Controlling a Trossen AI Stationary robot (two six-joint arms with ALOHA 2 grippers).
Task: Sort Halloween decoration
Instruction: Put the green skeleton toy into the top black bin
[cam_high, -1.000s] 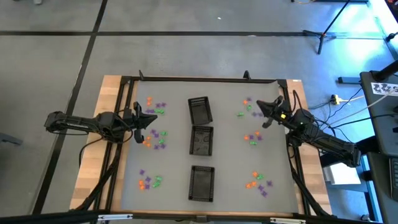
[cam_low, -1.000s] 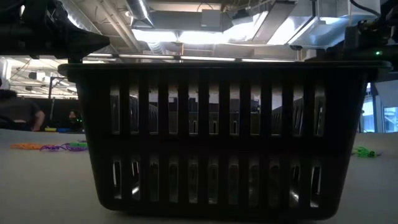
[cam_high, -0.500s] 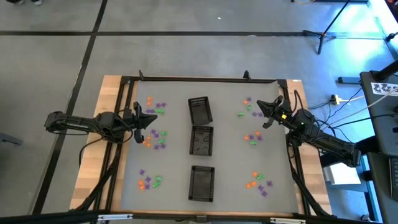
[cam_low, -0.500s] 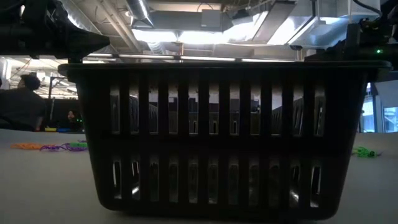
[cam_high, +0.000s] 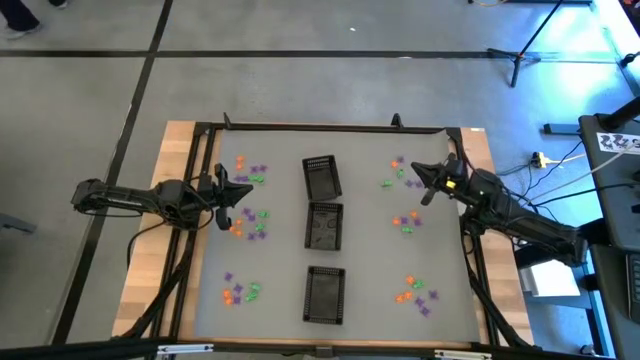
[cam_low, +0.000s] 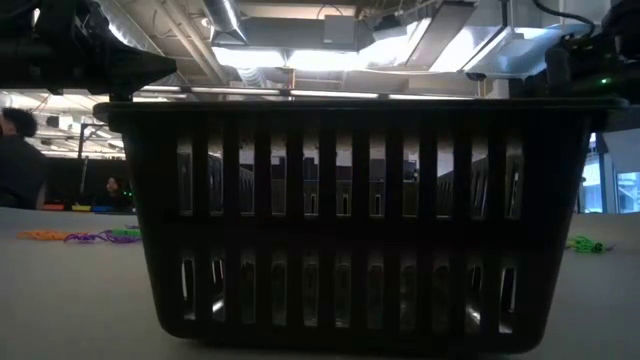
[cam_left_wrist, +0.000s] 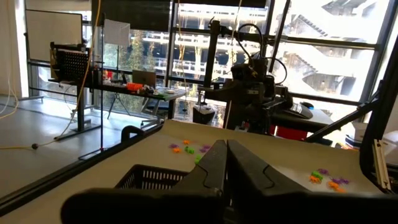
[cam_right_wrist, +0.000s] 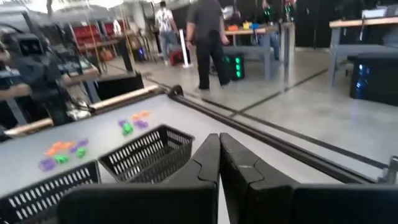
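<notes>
Hovering right pincer (cam_high: 417, 169) closed, empty | your nearest trinkets (cam_high: 401, 171) lie just beside its tip | left pincer (cam_high: 248, 192) closed too

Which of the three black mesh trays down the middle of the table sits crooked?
The far tray, the one at the top of the high view. It is turned slightly askew, while the middle tray and the near tray lie square to the table edges.
</notes>
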